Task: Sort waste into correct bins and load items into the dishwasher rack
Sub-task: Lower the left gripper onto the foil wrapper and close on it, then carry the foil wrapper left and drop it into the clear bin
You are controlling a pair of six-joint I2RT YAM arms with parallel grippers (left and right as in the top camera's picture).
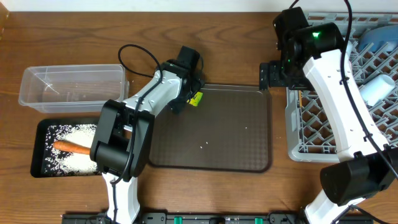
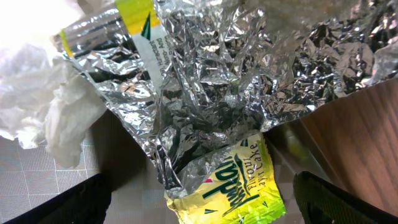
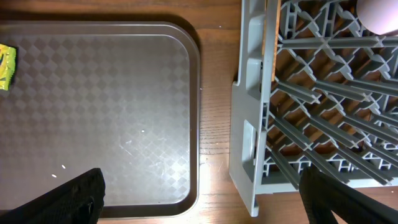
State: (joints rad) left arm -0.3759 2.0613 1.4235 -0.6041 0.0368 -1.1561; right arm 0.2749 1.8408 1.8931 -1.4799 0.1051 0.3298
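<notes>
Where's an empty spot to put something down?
Most of the brown tray is bare, between the yellow-green wrapper at its top-left corner and the rack. The clear tub looks empty. Crowded: the black tray, with rice and carrot.

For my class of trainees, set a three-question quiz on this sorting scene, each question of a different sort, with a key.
1. True or false: the carrot lies in the clear tub.
2. What does the left gripper hover over? A) crumpled foil and a wrapper; B) chopsticks; C) a spoon.
3. Fill in: the right gripper has its jaws ____.
Key: 1 false, it lies on rice in the black tray; 2 A; 3 open.
</notes>
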